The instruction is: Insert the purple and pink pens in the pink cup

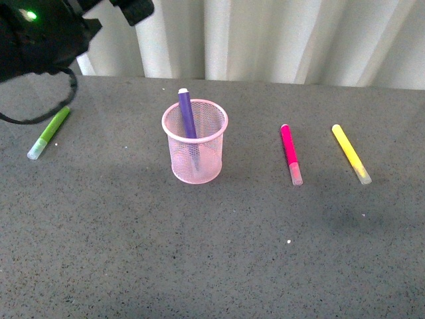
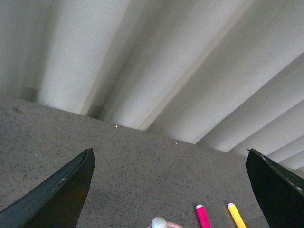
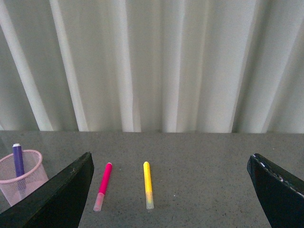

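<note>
**One pen in the cup, one pen waiting on the desk**

The pink cup (image 1: pixel 206 163) is standing upright on the grey desk (image 1: pixel 212 252). The purple pen (image 1: pixel 187 113) is standing inside the cup, leaning a little, with its top poking out over the rim. The pink pen (image 1: pixel 290 154) is lying flat on the desk to the right of the cup, apart from it. A yellow marker (image 1: pixel 350 153) is lying farther right of the cup, past the pink pen. A green marker (image 1: pixel 49 133) is lying well to the left of the cup.

The left hand (image 2: pixel 169 150) is hanging up in the air, with its fingers spread wide and nothing between them. Its arm (image 1: pixel 40 33) is showing high up, left of the cup and behind it. It is not touching the cup or the purple pen.

The right hand (image 3: pixel 171 155) is also spreading its fingers wide and holding nothing. The pink pen is lying on the desk ahead of it, well apart from its fingers.
</note>
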You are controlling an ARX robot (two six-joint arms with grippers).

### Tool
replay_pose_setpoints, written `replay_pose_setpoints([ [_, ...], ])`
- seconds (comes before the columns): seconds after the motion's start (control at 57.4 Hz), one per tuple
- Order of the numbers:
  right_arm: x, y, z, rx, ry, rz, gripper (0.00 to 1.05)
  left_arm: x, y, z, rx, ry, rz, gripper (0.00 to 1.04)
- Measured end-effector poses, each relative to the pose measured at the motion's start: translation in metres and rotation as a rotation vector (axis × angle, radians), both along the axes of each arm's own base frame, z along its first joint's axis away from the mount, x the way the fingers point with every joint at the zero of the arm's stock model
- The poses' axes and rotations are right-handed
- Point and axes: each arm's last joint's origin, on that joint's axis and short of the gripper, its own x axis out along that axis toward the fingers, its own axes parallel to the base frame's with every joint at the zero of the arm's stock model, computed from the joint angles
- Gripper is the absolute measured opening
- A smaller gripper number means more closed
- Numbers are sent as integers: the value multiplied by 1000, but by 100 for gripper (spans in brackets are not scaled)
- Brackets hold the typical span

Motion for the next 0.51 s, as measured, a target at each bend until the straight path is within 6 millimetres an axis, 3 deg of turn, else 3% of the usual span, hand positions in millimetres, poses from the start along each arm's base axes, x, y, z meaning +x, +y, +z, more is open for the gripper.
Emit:
replay_pose_setpoints([
  [0.174,0,0,0,0,0,0,98,-35,25,29,48,14,-67,98],
  [0.313,0,0,0,0,0,0,98,-86,65,51,74,36,-88,98],
  [0.366,0,0,0,0,0,0,98,-109,83,55,66,62,-68,98],
  [0.505,0,0,0,0,0,0,98,-148,105,53,77,93,-42,98],
])
